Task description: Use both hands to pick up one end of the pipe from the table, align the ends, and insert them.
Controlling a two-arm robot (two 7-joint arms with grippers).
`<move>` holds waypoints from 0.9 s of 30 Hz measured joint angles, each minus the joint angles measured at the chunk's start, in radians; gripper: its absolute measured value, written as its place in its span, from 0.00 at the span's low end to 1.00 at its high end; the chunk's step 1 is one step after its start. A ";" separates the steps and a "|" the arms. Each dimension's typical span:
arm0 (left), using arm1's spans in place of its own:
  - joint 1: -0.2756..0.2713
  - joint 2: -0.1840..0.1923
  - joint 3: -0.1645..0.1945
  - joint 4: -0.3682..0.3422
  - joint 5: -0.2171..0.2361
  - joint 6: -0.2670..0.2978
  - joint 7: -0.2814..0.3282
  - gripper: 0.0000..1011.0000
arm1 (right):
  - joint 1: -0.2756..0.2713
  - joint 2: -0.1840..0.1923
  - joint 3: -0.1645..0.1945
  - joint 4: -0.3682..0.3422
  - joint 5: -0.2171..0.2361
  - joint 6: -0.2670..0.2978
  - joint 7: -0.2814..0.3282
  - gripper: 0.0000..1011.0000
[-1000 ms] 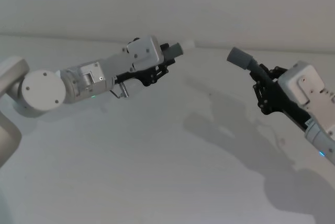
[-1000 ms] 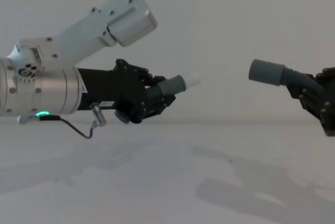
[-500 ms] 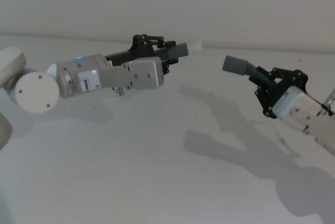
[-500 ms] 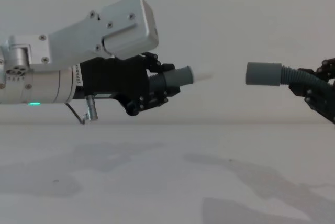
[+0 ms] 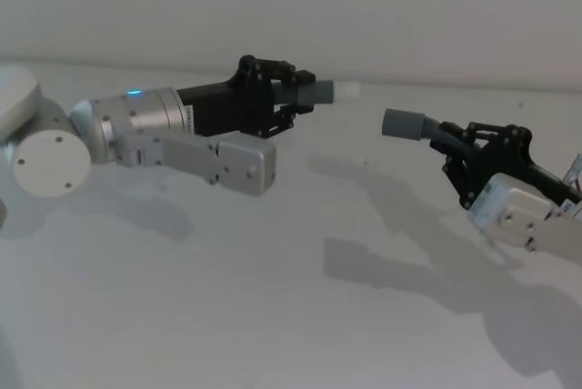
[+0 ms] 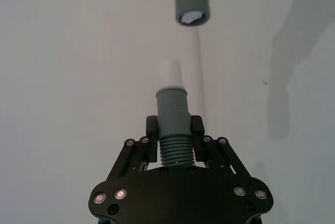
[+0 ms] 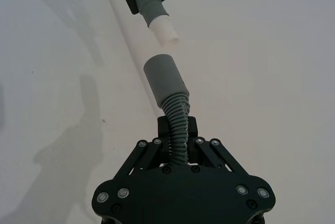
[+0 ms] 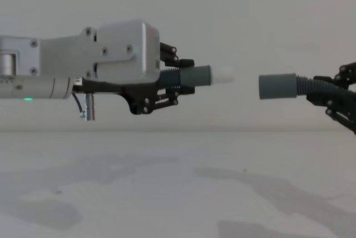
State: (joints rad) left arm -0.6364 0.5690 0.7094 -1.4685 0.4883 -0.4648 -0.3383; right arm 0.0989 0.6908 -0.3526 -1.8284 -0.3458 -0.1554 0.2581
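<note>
Alignment is the step I judge us to be in. Head view: my left end effector [image 5: 289,98], a black skeletal two-finger unit, is clenched on the dark-grey ribbed pipe piece with the narrow white tip [image 5: 314,92], held in the air above the plain matte white desk [image 5: 273,316]. My right end effector [image 5: 457,145] is clamped on the second dark-grey ribbed pipe piece with the wide grey socket [image 5: 403,123]. The two ends face each other, near but apart.

Left wrist view: the fingers pinch the rear part of the smooth cuff, and the socket mouth sits ahead, a little off the tip's axis.

Right wrist view: the grip sits further back on the ribs, leaving a curved flexible stretch between fingers and socket.

Chest view: the tip rides slightly higher than the socket.

I judge both pieces light, but the ribbed middles will bend under a push. The right one would steer better if held nearer its cuff.
</note>
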 joint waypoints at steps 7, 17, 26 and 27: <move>-0.011 0.013 0.008 -0.005 0.058 -0.047 0.020 0.36 | 0.004 -0.029 0.011 0.001 0.026 0.021 0.009 0.17; -0.019 0.022 0.014 -0.008 0.098 -0.079 0.034 0.36 | 0.015 -0.089 0.025 0.003 0.080 0.074 0.021 0.17; -0.023 0.027 0.017 -0.009 0.118 -0.096 0.041 0.36 | 0.027 -0.114 0.016 0.007 0.084 0.107 0.044 0.17; -0.023 0.027 0.017 -0.010 0.119 -0.096 0.041 0.36 | 0.029 -0.115 0.012 0.008 0.080 0.108 0.046 0.17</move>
State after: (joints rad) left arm -0.6597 0.5957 0.7262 -1.4780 0.6074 -0.5611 -0.2970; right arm 0.1282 0.5762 -0.3401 -1.8202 -0.2657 -0.0477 0.3045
